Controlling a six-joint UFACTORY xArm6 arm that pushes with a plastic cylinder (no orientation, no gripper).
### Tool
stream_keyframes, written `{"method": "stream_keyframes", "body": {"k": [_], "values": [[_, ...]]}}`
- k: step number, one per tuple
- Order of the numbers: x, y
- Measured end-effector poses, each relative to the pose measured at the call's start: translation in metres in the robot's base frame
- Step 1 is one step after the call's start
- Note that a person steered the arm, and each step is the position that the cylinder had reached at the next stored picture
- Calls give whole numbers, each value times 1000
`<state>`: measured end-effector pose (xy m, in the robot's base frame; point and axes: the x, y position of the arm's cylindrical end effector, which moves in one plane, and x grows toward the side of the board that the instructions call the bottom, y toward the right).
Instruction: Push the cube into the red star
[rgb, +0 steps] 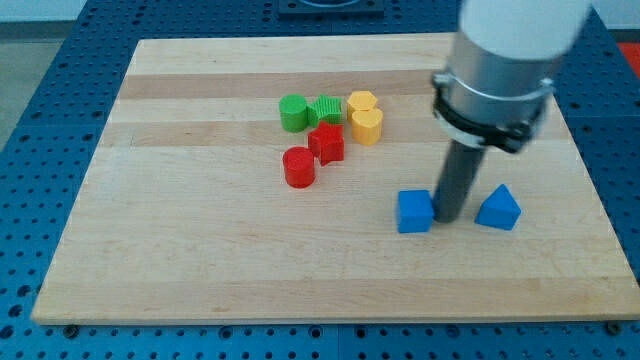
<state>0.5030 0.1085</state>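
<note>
**Camera view: rod beside the blue cube**

Camera view showed the arm coming down from the top right corner of the surface, its pale wrist and grey collar above a straight dark rod that stood upright. I carried no gripper, so nothing could open or close; my tip (449, 219) rested on the surface (200, 270) in its lower right part.

The blue cube (414, 211) sat squarely, one face toward the bottom edge, with no long axis to speak of. It lay just to the left of my tip, touching or nearly so. A blue triangular block (498, 208) lay near my tip on the right.

The red star (327, 143) was well apart, up and left near the centre, beside a red cylinder (298, 166), two green blocks (308, 112) and two yellow blocks (365, 116).
</note>
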Motion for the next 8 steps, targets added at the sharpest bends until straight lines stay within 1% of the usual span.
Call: {"method": "stream_keyframes", "body": {"k": [1,2,4,5,6,7,8], "values": [[-9,-15],[2,-1],[35,-1],[35,-34],[0,-67],[-3,-68],[6,-36]]}}
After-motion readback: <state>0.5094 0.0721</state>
